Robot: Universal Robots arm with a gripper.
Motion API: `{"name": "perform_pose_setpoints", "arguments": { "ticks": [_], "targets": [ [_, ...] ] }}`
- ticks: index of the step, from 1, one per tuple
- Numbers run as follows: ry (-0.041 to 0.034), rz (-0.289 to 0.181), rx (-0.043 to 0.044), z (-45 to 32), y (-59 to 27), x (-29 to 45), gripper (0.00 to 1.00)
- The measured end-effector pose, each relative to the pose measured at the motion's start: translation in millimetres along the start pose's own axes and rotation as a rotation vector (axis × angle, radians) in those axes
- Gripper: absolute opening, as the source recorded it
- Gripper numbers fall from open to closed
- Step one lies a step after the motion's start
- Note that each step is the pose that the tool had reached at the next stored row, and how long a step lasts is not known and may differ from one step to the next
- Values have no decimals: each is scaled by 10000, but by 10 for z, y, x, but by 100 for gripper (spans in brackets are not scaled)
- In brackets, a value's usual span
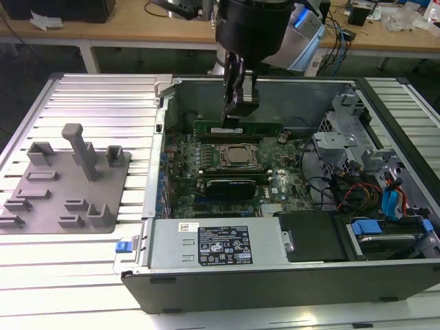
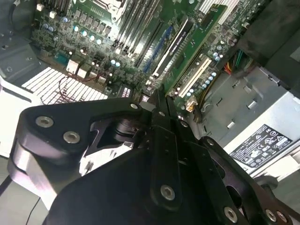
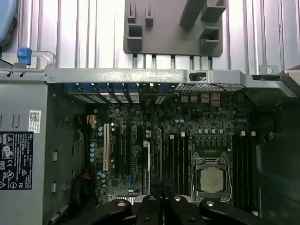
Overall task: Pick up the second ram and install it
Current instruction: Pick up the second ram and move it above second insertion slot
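A ribbed table (image 1: 82, 275) carries the open computer case (image 1: 275, 283), with a grey fixture tray (image 1: 51, 199) at 9 o'clock from it in the exterior view. Inside, the power supply (image 1: 220, 244) lies at 6 o'clock from the processor (image 1: 237, 157) and the black expansion card (image 1: 230, 184) just nearer. The gripper (image 1: 232, 115) hangs over the board, its fingers pressed together in both wrist views. The second ram (image 1: 265, 128) is held on edge above the board, between the fingertips
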State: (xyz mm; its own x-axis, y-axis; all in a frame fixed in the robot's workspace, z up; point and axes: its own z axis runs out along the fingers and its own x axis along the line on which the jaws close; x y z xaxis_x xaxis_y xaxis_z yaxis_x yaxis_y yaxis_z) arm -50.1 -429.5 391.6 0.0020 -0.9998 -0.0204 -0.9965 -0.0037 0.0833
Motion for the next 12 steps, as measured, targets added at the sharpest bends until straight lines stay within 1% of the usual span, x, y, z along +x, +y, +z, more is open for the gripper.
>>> {"name": "perform_pose_setpoints", "arguments": {
  "ticks": [4, 5, 7, 8, 12],
  "targets": [
    [-1, -1, 1, 96, -54, -15, 10],
    [-1, 2, 0, 126, -66, -30, 10],
    [-1, -2, 0, 162, -79, -57, 10],
    [-5, -1, 0, 190, -82, -87, 10],
    [-31, -3, 0, 251, -88, -156, 10]
  ]
}}
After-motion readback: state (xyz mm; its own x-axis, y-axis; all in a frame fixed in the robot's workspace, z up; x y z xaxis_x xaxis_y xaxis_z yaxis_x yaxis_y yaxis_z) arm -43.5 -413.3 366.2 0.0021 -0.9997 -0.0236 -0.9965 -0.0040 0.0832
